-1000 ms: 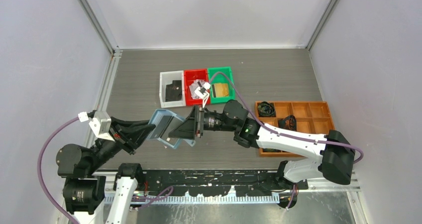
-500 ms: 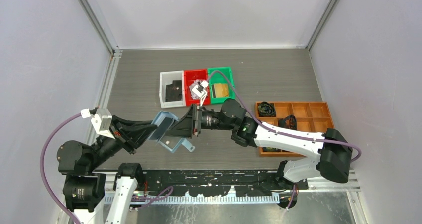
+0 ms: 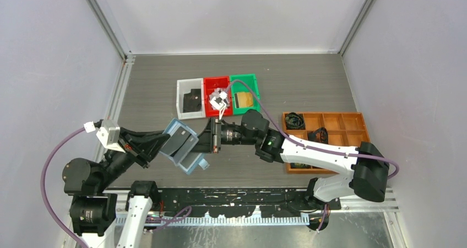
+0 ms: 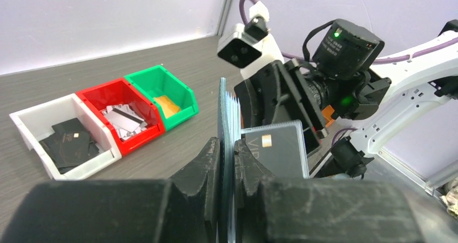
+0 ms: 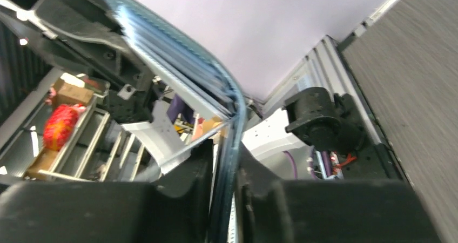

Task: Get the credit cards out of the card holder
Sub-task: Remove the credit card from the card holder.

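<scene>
Top external view, from where I stand: the blue card holder [image 3: 182,141] hangs open over the near-left part of the grey desk [image 3: 148,88], between the two arms. The left tool [image 3: 161,145] comes at it from the left and the right tool [image 3: 209,138] from the right.

On the left wrist view the left tool [image 4: 227,146] is pressed together on the card holder [image 4: 228,110], which I see edge-on and upright, its layers fanned a little at the top. A blue-rimmed page of it, with a silver-grey card [image 4: 276,146] with a small chip inside, spreads out on the side toward the right arm.

The right wrist view shows the right tool [image 5: 224,164] with its fingers close on either side of a thin bluish edge that runs up into the holder's fold. Whether that edge is the card or a flap of the holder, and whether the fingers already press on it, I cannot tell.

Farther back on the desk three small bins stand touching in a row. The white bin [image 4: 32,123] holds black cards [image 4: 67,141], the red bin [image 4: 93,93] holds silver-grey cards [image 4: 127,120], and the green bin [image 4: 145,76] holds a gold card [image 4: 168,105]. On the right side of the desk sits an orange compartment tray [image 3: 331,114] with coiled black cables [image 3: 294,119] in some of its sections.
</scene>
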You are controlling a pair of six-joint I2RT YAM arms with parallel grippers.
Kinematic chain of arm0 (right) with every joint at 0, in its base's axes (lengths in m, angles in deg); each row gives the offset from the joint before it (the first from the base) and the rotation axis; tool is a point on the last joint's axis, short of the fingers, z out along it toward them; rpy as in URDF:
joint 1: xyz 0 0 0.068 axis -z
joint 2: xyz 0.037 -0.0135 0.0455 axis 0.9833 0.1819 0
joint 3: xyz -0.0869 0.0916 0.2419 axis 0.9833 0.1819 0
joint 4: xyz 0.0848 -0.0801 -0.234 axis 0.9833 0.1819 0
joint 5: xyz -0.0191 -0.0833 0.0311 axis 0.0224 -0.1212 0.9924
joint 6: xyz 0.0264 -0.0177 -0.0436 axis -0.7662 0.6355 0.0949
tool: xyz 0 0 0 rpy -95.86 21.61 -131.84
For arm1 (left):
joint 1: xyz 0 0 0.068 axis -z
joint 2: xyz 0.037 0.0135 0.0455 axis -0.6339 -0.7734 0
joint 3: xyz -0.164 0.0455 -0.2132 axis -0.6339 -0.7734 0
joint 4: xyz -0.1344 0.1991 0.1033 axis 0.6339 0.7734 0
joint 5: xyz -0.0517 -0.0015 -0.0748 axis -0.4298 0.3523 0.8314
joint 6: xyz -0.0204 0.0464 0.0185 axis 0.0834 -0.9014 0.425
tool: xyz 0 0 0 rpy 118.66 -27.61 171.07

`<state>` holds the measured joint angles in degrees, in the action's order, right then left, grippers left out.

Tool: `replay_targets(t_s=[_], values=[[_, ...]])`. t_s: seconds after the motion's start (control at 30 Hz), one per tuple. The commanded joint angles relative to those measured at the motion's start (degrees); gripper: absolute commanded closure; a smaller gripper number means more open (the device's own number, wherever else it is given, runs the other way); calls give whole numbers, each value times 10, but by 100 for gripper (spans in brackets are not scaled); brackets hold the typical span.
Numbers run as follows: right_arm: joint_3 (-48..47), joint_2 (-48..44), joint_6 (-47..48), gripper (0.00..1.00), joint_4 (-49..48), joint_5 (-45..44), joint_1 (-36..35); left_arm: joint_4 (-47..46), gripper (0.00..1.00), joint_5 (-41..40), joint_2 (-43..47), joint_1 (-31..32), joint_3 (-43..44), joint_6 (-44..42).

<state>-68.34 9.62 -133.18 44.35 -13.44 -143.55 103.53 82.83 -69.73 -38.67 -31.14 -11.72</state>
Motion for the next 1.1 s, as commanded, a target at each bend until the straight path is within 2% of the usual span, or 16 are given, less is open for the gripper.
replay_targets(t_s=[0.0, 0.07, 0.1, 0.2, 0.23, 0.33, 0.4, 0.53, 0.6, 0.8, 1.07], values=[[-43, -38, 27, 83, 51, -23, -4, -36, 100, -27, -4, -1, 12, 14], [-42, -55, 38, 89, 76, -35, -4, -30, 100, -30, -4, -1, 12, 17], [-45, -64, 45, 90, 94, -42, -5, -26, 97, -22, -5, -1, 12, 17], [-64, -82, 58, 97, 148, -66, -4, -20, 66, 67, -9, -1, 6, 38], [-77, -83, 58, 99, 170, -76, -5, -24, 59, 99, -12, -1, -1, 56], [-151, -55, 66, 99, 261, -96, -9, -37, 46, 146, -14, -1, -37, 88], [-235, -20, 95, 99, 387, -121, -18, -39, 45, 157, -9, -1, -57, 82], [-438, 83, 169, 99, 709, -265, -57, -63, 45, 174, 3, -1, -73, 103], [-501, 128, 183, 99, 800, -325, -70, -65, 45, 187, 10, -1, -77, 101], [-622, 200, 211, 99, 942, -459, -106, -66, 45, 204, 50, -1, -106, 72], [-857, 332, 251, 99, 1126, -587, -159, -63, 45, 201, 101, -1, -144, 14]])
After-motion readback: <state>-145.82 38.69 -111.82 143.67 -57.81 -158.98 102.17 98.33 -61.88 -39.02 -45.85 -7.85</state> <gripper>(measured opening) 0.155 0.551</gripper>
